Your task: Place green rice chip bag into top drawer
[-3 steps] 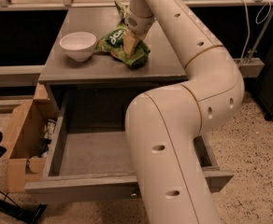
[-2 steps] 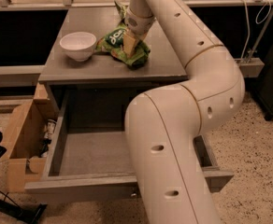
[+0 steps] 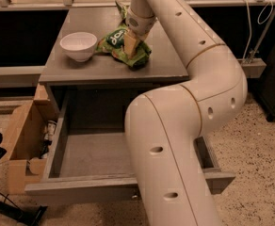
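The green rice chip bag [image 3: 113, 42] lies on the grey cabinet top, right of the white bowl. My gripper [image 3: 131, 44] reaches down from the far side and rests on the bag's right half, hiding part of it. The bag sits on the surface. The top drawer [image 3: 81, 188] is pulled wide open below the cabinet top. The part of its inside that shows holds nothing. My white arm crosses in front of the drawer's right half and hides it.
A white bowl [image 3: 78, 45] stands at the left of the cabinet top [image 3: 165, 60]. A bit of the green bag [image 3: 121, 11] shows behind my arm. An open cardboard box [image 3: 20, 140] stands on the floor left of the drawer. A cable hangs at the far right.
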Controlling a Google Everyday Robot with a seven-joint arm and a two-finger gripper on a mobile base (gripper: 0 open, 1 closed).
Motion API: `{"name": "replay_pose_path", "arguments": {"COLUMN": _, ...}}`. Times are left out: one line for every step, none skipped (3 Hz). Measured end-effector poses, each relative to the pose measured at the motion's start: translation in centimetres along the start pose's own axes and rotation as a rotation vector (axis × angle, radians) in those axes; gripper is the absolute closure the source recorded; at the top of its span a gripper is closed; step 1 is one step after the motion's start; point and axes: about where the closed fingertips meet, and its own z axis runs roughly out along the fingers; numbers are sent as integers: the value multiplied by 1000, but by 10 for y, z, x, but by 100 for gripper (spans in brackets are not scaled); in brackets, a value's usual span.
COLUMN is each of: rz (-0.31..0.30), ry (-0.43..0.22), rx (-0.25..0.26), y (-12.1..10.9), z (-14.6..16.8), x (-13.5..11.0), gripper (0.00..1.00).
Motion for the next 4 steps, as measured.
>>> {"name": "replay_pose_path", "arguments": {"rz": -1, "ry": -11, "rx": 5, "y": -2, "z": 5, "x": -4, "gripper": 5}}
{"name": "replay_pose_path", "arguments": {"rz": -1, "ry": -19, "rx": 8, "y": -3, "z": 9, "x": -7, "gripper": 0}}
{"name": "replay_pose_path", "arguments": {"rz": -1, "ry": -19, "rx": 8, "y": -3, "z": 9, "x": -7, "gripper": 0}}
{"name": "replay_pose_path", "arguments": {"rz": -2, "ry": -25, "rx": 11, "y": -4, "z": 13, "x": -10, "gripper": 17}}
